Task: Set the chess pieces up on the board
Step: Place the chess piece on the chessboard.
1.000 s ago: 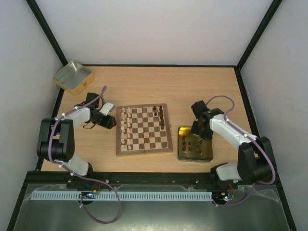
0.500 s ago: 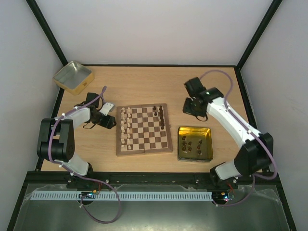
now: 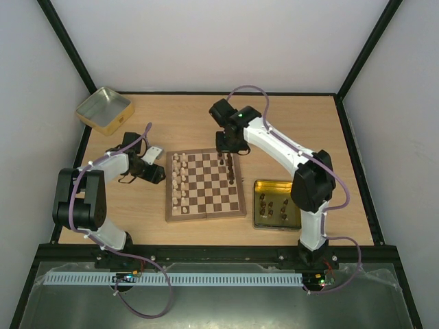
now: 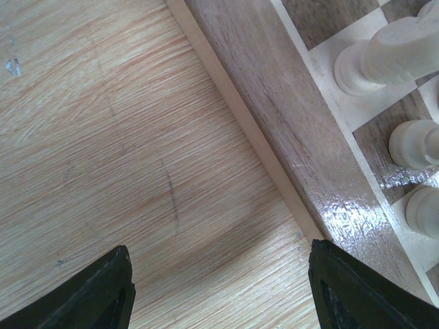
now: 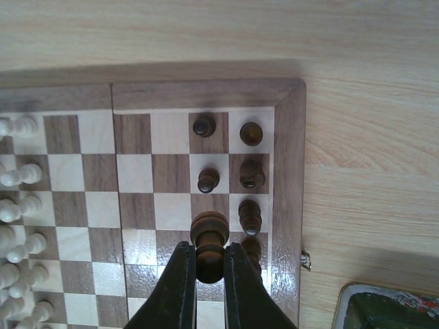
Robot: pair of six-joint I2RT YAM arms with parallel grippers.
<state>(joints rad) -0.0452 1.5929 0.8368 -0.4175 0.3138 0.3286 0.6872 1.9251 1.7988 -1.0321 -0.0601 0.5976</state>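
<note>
Table (image 3: 302, 130): a pale wooden top was seen carrying the board and two tins.
Right arm (image 3: 274, 144): it was stretched across to the board's far right corner. A sideways swing at this height was judged able to sweep pieces already standing there.
Board (image 3: 206, 184): it was lying flat in the middle of the table between the arms. A hard press at its corner was judged likely to shift it.
Supply tin (image 3: 256, 205): it was placed just right of the board, with dark pieces (image 3: 274, 205) inside waiting to be moved.
Second tin (image 3: 103, 125): it was set well apart at the far left corner, out of the way.
Left gripper (image 4: 219, 274): its jaws were held wide apart with nothing between them, low over bare table beside the board's left rim.
Right gripper (image 5: 208, 257): its jaws were clamped on the held piece.
Pale pieces (image 3: 180, 179): they were ranged along the board's left columns, clear of the right arm.
Set dark pieces (image 5: 250, 175): about six were standing in the two rightmost columns, one half hidden behind a finger (image 5: 240, 288). These were judged the likeliest to be toppled by the fingers spreading.
Held piece (image 5: 209, 236): a dark turned figure was gripped near its top, over the second column from the right. It was clear of the board, and release too high was judged to risk a tip-over.
</note>
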